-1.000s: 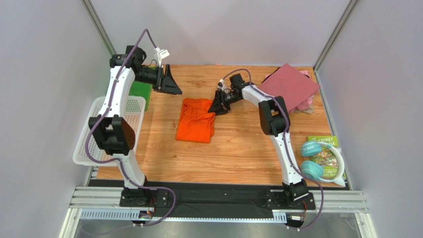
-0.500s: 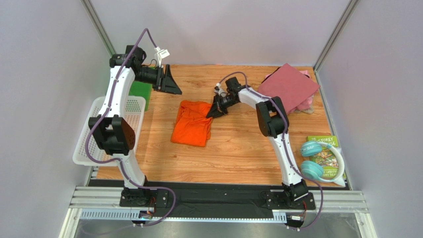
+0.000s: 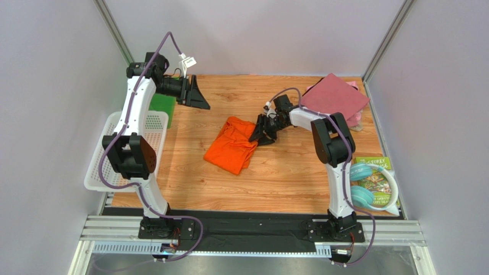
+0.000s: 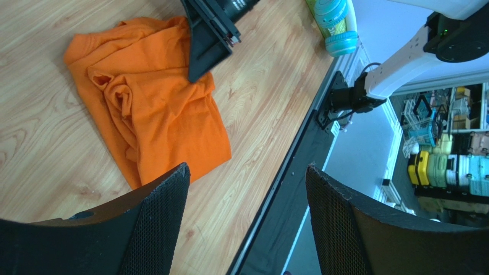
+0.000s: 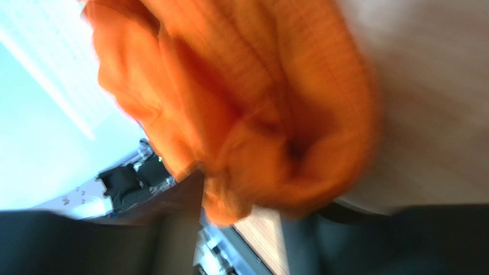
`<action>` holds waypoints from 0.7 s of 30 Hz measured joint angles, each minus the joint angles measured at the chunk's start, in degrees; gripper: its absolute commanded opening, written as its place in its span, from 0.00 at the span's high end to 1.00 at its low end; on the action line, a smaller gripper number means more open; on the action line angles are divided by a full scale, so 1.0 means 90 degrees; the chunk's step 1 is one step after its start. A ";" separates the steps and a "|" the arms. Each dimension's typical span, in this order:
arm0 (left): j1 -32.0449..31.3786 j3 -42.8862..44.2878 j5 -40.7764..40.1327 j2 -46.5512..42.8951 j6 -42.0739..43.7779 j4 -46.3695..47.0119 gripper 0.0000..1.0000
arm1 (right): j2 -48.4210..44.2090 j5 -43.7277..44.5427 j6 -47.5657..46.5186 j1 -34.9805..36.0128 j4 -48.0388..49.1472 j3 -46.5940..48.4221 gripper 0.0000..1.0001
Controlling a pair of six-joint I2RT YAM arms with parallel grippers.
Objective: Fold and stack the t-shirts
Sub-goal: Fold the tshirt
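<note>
Basket (image 3: 154, 123) left of t-shirt (image 3: 232, 150), headphones (image 3: 360, 171) right

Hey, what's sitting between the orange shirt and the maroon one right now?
The right gripper and its forearm, with the gripper at the edge of the orange shirt and the maroon shirt behind it. The rest is bare table. The top view shows it.

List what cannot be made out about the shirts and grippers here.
- Right gripper: its hold on the orange shirt is unclear; the right wrist view is motion-blurred and the top view is too small.
- Pink shirt: top view, mostly covered by the maroon shirt.
- Green sheet: top view, largely hidden behind the left arm.
</note>
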 measured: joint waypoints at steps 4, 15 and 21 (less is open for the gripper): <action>0.0000 -0.0002 0.0041 0.0002 0.0095 0.0000 0.20 | -0.0539 0.0340 -0.0126 0.0112 -0.0170 -0.0211 0.07; -0.0702 -0.0522 -0.1547 0.1107 -0.0053 0.0182 0.26 | -0.1906 0.1365 0.0051 0.0100 -0.0333 -0.1209 0.34; -0.1156 -0.0369 -0.2285 0.2249 -0.0294 0.0461 0.28 | -0.2543 0.1258 0.0884 0.0223 0.0648 -0.2050 0.38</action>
